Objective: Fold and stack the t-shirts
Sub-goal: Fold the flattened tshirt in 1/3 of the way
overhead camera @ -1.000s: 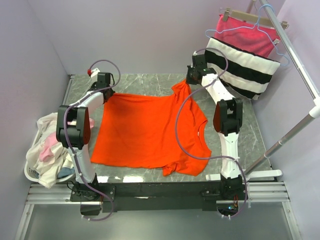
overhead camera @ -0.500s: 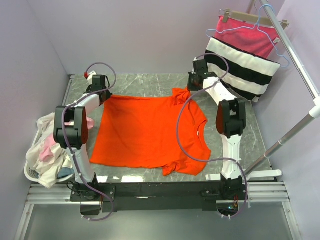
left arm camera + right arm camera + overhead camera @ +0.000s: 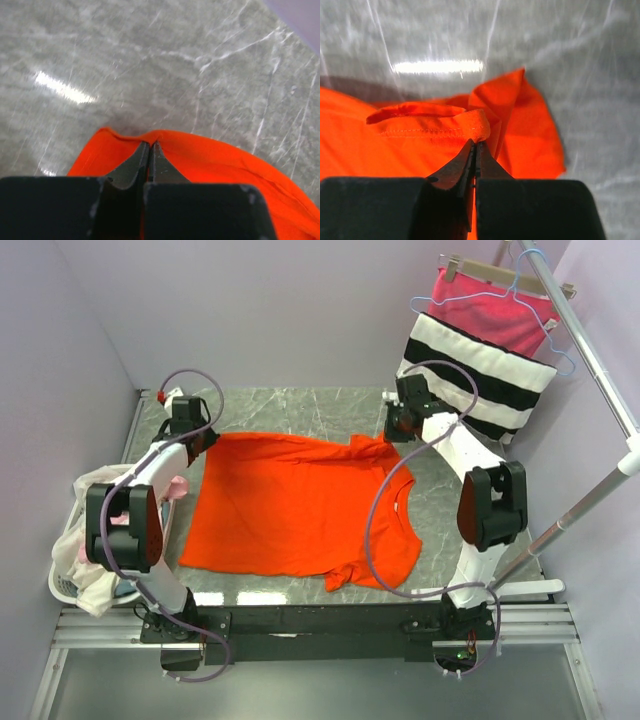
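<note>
Orange-red t-shirt (image 3: 300, 510): spread nearly flat across the middle of the surface (image 3: 300, 405), with the collar towards the right and the hem towards the left. One sleeve is bunched at the near edge. The other sleeve is lifted slightly at the far right.

Left claw (image 3: 206, 437): pressed together on the far left corner of the shirt. In the left wrist view, a small peak of orange cloth is seen pinched between the dark fingertips, just above the grey marble.

Right claw (image 3: 387, 437): pressed together on the far sleeve. In the right wrist view, the stitched sleeve hem is seen curled over the fingertips, and a flap of cloth is folded beside it to the right.

Arms: both are stretched towards the far side, the left one along the left edge of the shirt and the right one along its right edge.

Cream-white and pale pink t-shirts (image 3: 75, 540): heaped loosely in a white basket (image 3: 58, 585) off the left edge of the surface, partly hidden by the left arm.

Striped cloth (image 3: 480, 380): with broad black and white bands, hung at the far right from a pale blue hanger (image 3: 500, 295) on a slanting rail (image 3: 590, 350).
</note>
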`<state>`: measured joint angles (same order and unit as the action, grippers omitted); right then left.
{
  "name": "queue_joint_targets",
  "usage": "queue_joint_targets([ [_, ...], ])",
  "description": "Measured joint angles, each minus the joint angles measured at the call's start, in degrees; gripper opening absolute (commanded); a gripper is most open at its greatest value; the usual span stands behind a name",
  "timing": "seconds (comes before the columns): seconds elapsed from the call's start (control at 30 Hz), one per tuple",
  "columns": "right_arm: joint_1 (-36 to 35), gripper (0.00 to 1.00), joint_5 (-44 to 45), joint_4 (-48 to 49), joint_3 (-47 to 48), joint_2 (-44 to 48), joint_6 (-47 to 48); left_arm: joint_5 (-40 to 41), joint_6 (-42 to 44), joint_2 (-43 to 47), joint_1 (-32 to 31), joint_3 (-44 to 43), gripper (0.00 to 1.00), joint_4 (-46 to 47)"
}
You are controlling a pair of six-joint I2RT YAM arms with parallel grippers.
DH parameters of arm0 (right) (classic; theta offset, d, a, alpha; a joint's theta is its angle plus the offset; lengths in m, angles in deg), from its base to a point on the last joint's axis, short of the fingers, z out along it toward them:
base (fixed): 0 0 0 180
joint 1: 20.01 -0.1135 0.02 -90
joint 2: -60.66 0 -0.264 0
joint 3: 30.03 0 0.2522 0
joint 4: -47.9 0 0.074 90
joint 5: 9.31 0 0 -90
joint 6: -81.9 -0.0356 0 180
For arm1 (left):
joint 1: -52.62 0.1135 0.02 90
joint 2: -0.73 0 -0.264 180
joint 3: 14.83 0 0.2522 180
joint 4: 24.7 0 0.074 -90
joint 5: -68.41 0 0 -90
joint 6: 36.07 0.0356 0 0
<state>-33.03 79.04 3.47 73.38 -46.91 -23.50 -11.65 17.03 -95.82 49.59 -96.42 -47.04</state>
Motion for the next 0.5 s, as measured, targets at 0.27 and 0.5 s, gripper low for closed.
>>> queue_joint_targets([
  [0.27, -3.3, 0.00, 3.0, -3.2, -9.8, 6.1, -1.6, 1.6, -0.9, 2.2, -0.1, 7.6, 0.01, -3.2],
  [0.5, -6.0, 0.00, 6.0, -5.0, -20.2, 11.0, -5.2, 3.8, -1.8, 4.2, -0.1, 11.0, 0.01, -5.9],
])
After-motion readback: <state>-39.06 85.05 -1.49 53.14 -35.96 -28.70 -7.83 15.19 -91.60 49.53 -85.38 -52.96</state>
